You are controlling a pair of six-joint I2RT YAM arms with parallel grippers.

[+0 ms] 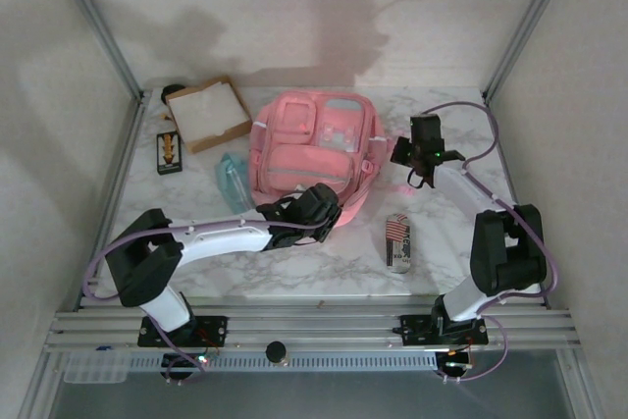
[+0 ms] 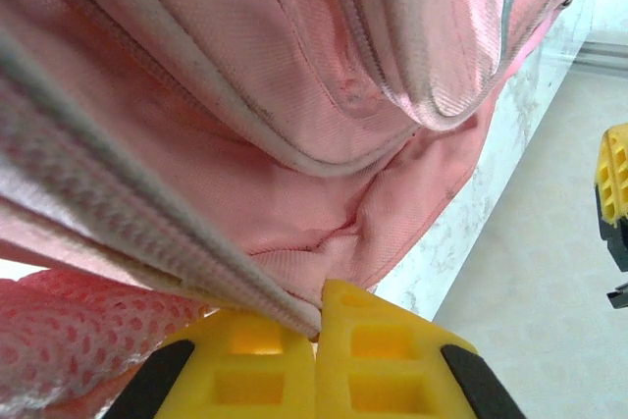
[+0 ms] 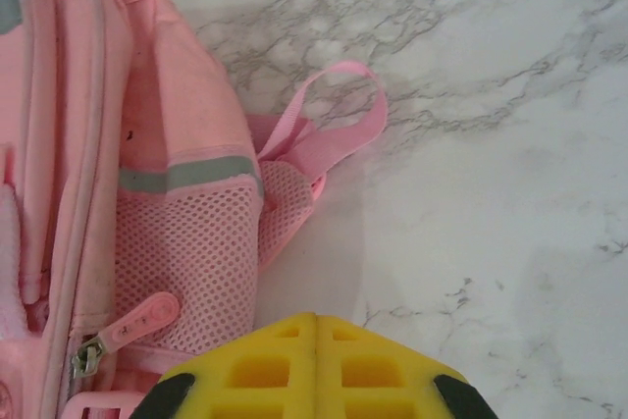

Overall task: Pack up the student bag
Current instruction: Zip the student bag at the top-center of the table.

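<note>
The student bag (image 1: 312,139) lies flat on the marble desk (image 1: 324,270), front pockets up. My left hand (image 2: 316,329) is at the bag's near edge, fingers (image 2: 245,375) pressed together tip to tip. From the left wrist, the bag's pink fabric bulges right over the tips, and a pale grey trim strip (image 2: 147,233) of the bag runs diagonally down to the right into the seam between them. I can't tell if that trim is actually caught or just touching. Pink mesh (image 2: 69,331) sits just beside the left fingertip. My right hand (image 3: 316,333) is off the bag's right side, over bare desk, near the bag but apart from it. Its fingers are pressed together too, shut on air. From the right wrist: the bag's mesh side pocket (image 3: 196,262) is just ahead-left of the tips, with a grey band (image 3: 186,176) above the mesh, a pink strap loop (image 3: 339,110) lying on the desk off the bag's side, and a pink zip puller (image 3: 137,321) on the bag's face. Around the bag: shallow brown cardboard box (image 1: 208,113) off its far-left corner, pale blue pouch (image 1: 233,181) just beside its left edge, dark card (image 1: 170,152) further left of the bag, red-and-white striped pack (image 1: 397,242) off its near-right corner.
</note>
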